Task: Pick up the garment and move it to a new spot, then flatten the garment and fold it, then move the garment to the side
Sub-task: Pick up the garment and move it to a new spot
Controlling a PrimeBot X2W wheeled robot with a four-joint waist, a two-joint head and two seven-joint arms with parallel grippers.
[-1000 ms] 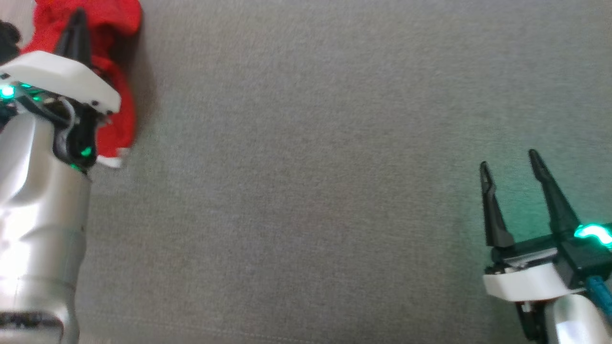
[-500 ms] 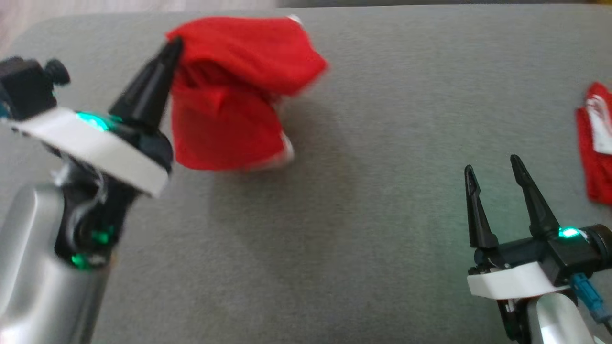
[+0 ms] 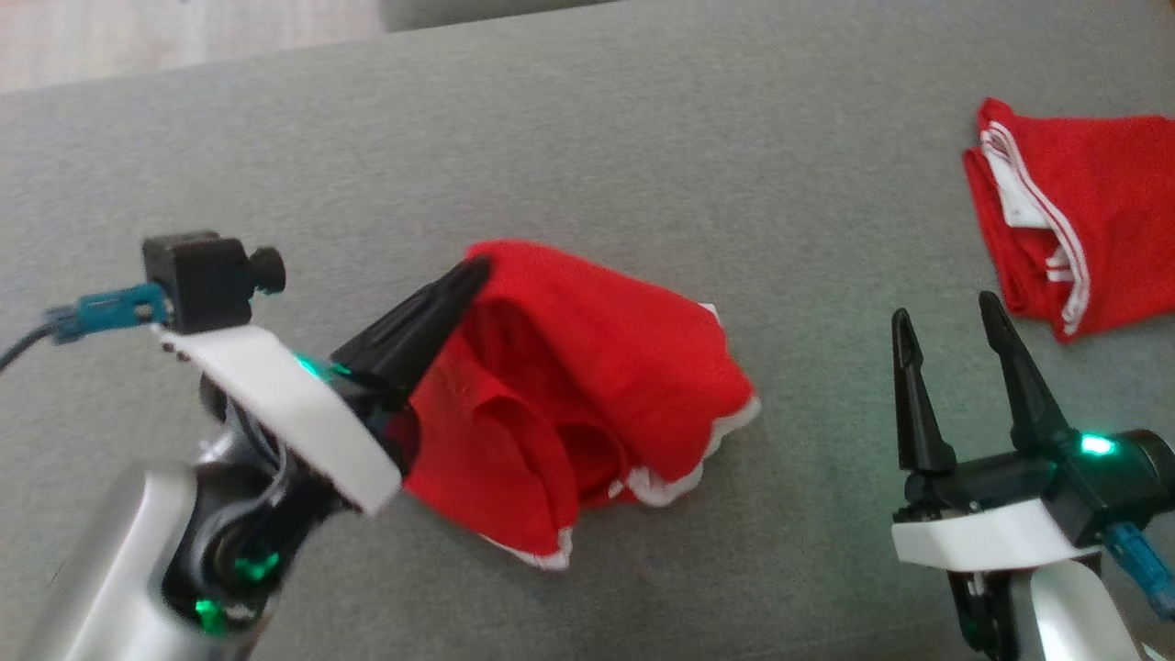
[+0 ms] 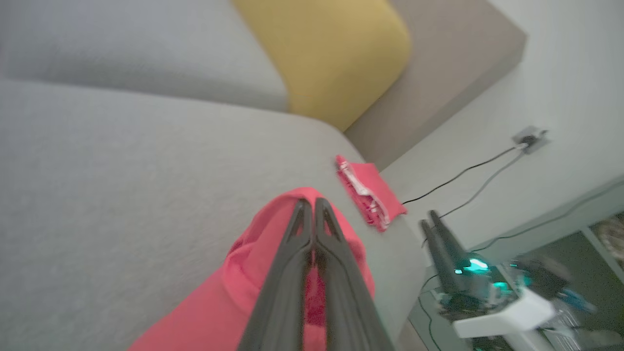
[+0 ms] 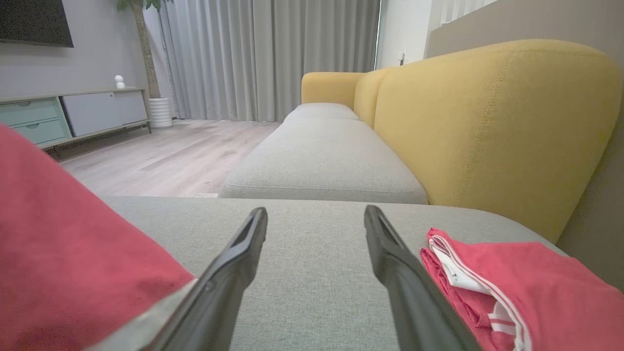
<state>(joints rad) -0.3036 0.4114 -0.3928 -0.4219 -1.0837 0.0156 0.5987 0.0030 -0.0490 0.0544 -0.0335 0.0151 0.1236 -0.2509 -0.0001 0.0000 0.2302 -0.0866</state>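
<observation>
We see a soft red garment (image 3: 597,367) with white scalloped trim, bunched in loose folds mid-frame on the grey woven sofa seat (image 3: 643,138). The left gripper (image 3: 477,268) reaches in from lower left, and its dark tapered jaws are pressed together, pinching the garment's upper-left edge. The right gripper (image 3: 945,312) at lower right points up-frame, spread wide and holding nothing, and a folded red cloth (image 3: 1092,202) with white stripes lies at upper right.

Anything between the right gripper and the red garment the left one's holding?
Nothing. In the head view, bare grey sofa cushion separates the open right gripper from the garment pinched by the left gripper.
</observation>
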